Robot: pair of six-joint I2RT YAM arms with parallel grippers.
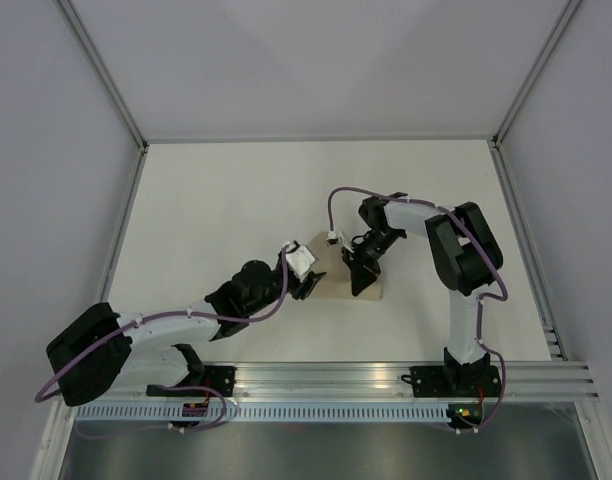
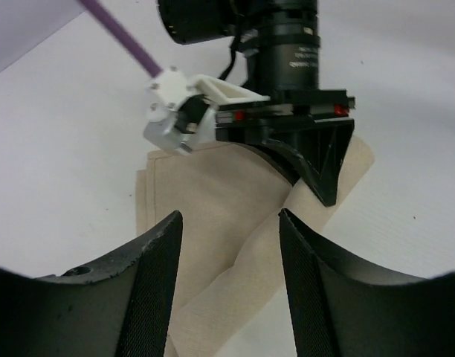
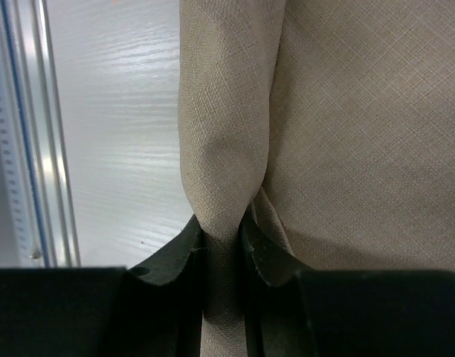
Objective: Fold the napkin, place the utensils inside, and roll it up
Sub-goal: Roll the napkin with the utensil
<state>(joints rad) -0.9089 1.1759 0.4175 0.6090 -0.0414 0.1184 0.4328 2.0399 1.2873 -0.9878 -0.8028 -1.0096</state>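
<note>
Napkin (image 1: 370, 283): a plain beige-tan cloth, folded small, is seen lying on the white table (image 1: 216, 210) near its middle, between the two arms and partly covered by them
Weave: a fine, even, unpatterned weave is shown in the right wrist view (image 3: 346, 134)
Shape: flat layers with a soft squared corner are shown in the left wrist view (image 2: 213, 201), and a thicker band of cloth is laid slantwise over them, running from under the right arm down toward the near left
Right gripper (image 3: 224, 230): it is clenched on a gathered, rounded fold of the napkin, the cloth being squeezed narrow between the two dark fingers and widening above them
Left gripper (image 2: 229, 216): it is released, its textured fingers being spread wide over the napkin's near part; whether the cloth is touched by them cannot be told
Markings: small red spots are seen on the black body of the right arm's wrist, with nothing readable on it
Cable (image 1: 346, 190): a purple cable is looped above the right arm's wrist
Camera housing (image 2: 175, 111): a white block is mounted beside the right wrist, over the napkin's far corner
Rail (image 1: 386, 375): a ribbed metal rail is set along the near table edge, with both arm bases fixed on it
</note>
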